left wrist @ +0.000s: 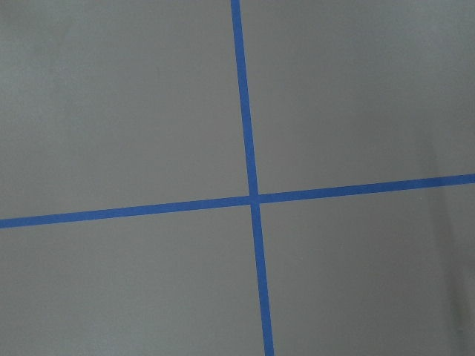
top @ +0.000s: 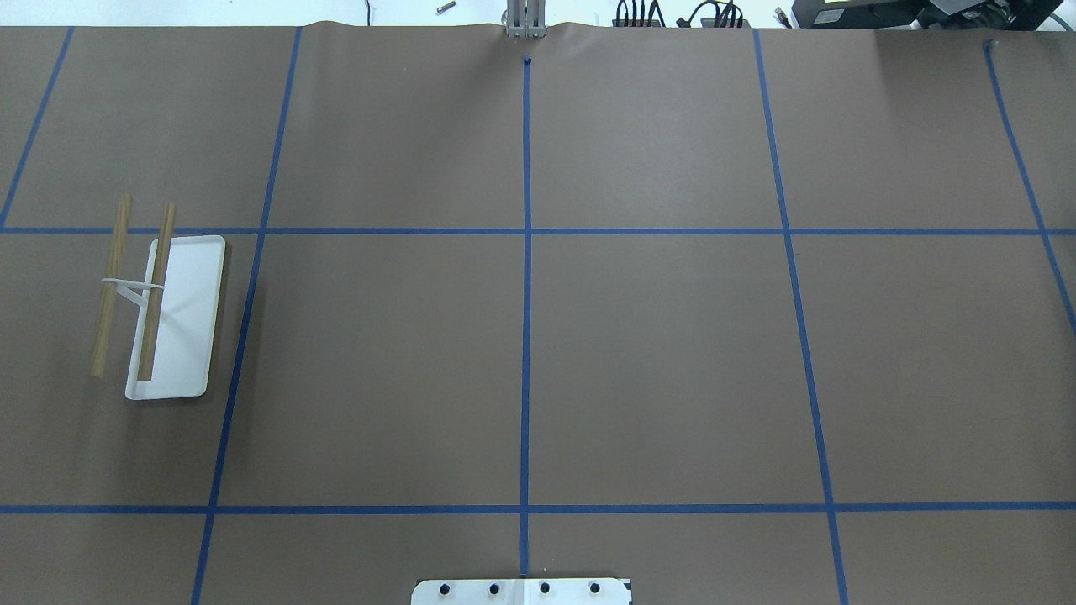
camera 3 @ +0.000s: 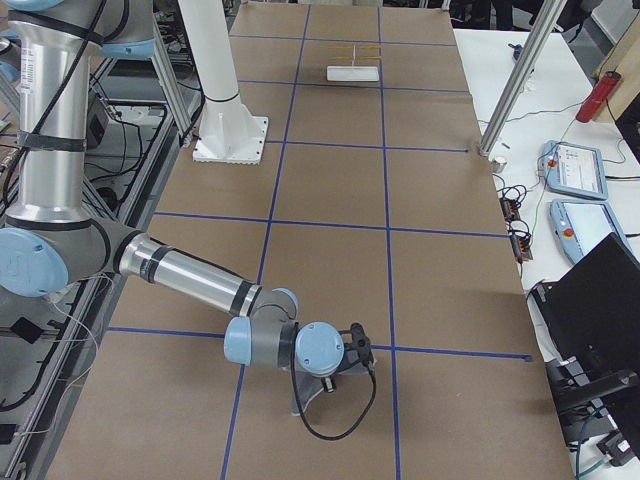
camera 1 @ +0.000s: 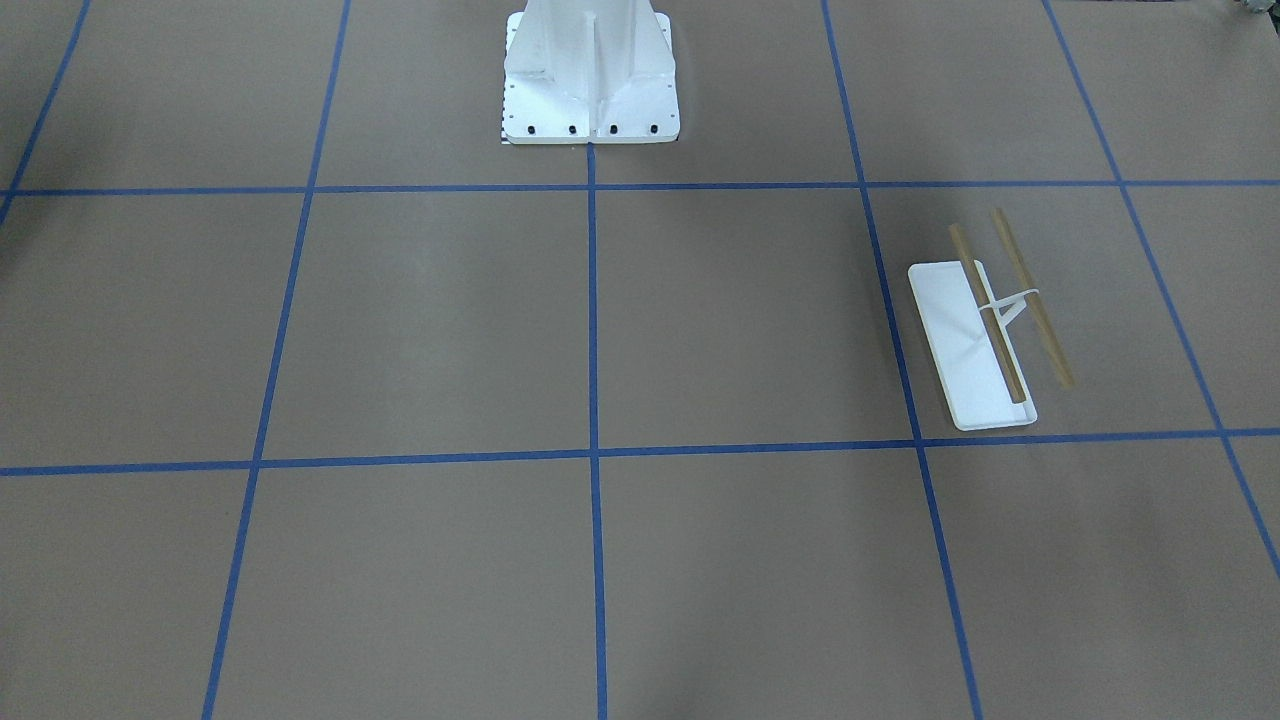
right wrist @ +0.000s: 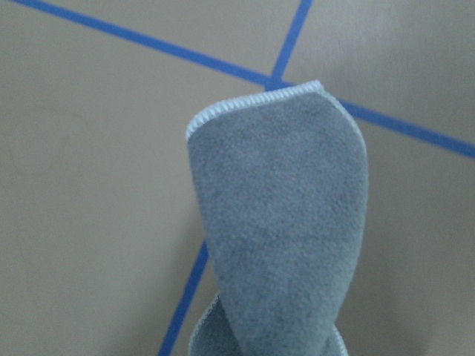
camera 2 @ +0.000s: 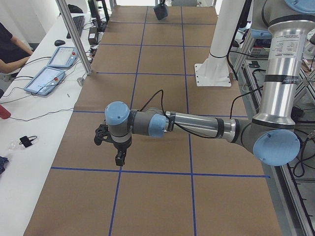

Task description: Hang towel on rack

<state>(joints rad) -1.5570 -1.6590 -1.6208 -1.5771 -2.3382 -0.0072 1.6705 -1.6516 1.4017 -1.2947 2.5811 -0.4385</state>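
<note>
Two claws, and I cannot tell how far either is parted. The left claw (camera 2: 119, 160) hangs above the brown paper counter (top: 656, 353). The right claw (camera 3: 310, 395) sits low at the right end, where the small dark grey cloth towel (right wrist: 282, 222) dangles before its camera. The white-trayed rack with two tan wooden rods (top: 189, 319) stands far left, well apart.

even, soft light, faint shadows beside the rack (top: 189, 336); the towel (right wrist: 282, 222) seems slightly blurred close up.

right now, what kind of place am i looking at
Probably a robotics lab test cell: a paper-covered table marked with a blue tape grid, a large robot arm reaching over it, and touchscreen pendants on the side bench.
</note>
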